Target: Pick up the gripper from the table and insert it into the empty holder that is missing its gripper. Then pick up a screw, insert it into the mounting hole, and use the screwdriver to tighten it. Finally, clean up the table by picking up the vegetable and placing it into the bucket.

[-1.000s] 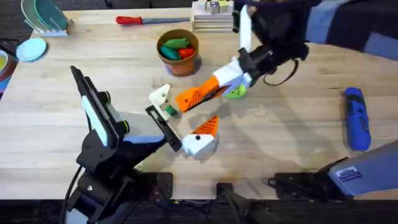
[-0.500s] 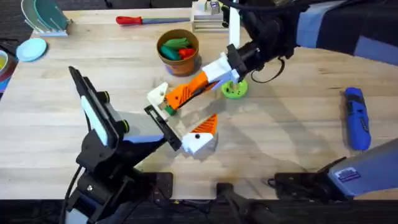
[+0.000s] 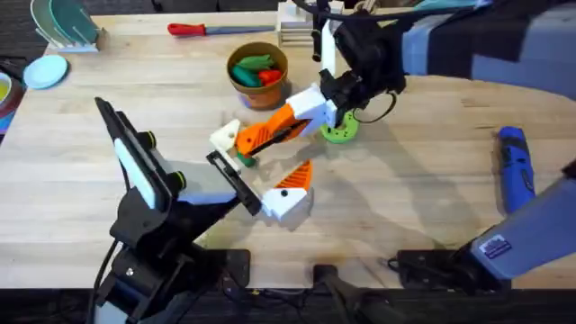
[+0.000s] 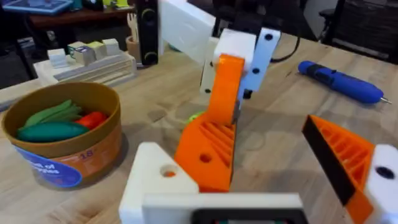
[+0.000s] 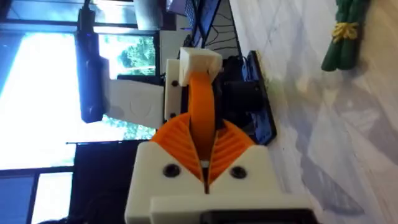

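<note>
My right gripper reaches in from the back right, shut on the orange wedge-shaped gripper. In the right wrist view the ribbed orange pads clamp that gripper. Its free end touches the white holder of my left arm; whether it is seated I cannot tell. My left gripper is open, and its other white block carries an orange tip. The tiny green vegetable lies on the table beside the holder. The bucket stands behind, holding green and red toy vegetables.
A flat green disc with holes lies under the right wrist. A blue electric screwdriver rests at the right, and a red-handled screwdriver at the back edge. Wooden blocks stand at the back, a blue plate far left.
The right arm has carried the orange gripper a little leftward, from apart from the holder to touching it. The left arm has barely moved.
</note>
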Available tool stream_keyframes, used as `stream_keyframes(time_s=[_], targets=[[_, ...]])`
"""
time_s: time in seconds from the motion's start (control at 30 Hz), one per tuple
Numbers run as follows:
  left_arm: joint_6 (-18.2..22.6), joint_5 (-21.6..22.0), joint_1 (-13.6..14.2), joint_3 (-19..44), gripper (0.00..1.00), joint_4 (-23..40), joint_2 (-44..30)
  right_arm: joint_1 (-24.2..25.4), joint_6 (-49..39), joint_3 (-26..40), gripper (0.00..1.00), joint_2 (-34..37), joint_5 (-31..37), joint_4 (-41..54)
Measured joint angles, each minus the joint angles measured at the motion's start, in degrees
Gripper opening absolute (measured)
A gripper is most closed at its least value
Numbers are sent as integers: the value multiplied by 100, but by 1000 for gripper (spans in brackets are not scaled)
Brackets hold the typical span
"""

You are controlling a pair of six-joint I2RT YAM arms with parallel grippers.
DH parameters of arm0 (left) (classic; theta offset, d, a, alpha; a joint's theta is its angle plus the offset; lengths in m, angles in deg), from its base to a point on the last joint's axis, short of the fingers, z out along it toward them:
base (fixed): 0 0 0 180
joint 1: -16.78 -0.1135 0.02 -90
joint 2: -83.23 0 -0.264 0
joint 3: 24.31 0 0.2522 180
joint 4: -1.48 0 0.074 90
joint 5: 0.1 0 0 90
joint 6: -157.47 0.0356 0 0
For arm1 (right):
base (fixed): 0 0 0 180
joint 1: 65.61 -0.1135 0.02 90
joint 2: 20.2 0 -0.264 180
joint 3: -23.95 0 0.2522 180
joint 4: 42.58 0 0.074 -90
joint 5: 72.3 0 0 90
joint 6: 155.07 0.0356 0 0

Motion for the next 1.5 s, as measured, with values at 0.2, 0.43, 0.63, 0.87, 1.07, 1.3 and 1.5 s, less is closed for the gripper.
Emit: stream_keyframes(time_s=[0.2, 0.43, 0.63, 0.87, 1.07, 1.3, 1.5], targets=[[-3, -96, 8, 0, 992, -4, -2, -140, 303, 0, 9, 173, -242, -488], [12, -50, 9, 0, 993, -7, 1, -293, 1156, 0, 9, 303, -245, -1762], [8, 96, -28, 0, 993, 0, 1, -365, 1835, 2, 9, 375, -157, -2391], [-111, 105, -28, 0, 992, 11, -2, -398, 2332, 22, 8, 375, 151, -2457], [-171, 129, -28, 0, 993, 13, -2, -411, 2458, 35, 8, 375, 209, -2457], [-230, 212, -30, 0, 993, 17, -2, -466, 2528, 70, 8, 375, 316, -2481], [-246, 249, -34, 0, 993, 15, -2, -476, 2566, 98, 20, 375, 351, -2470]])
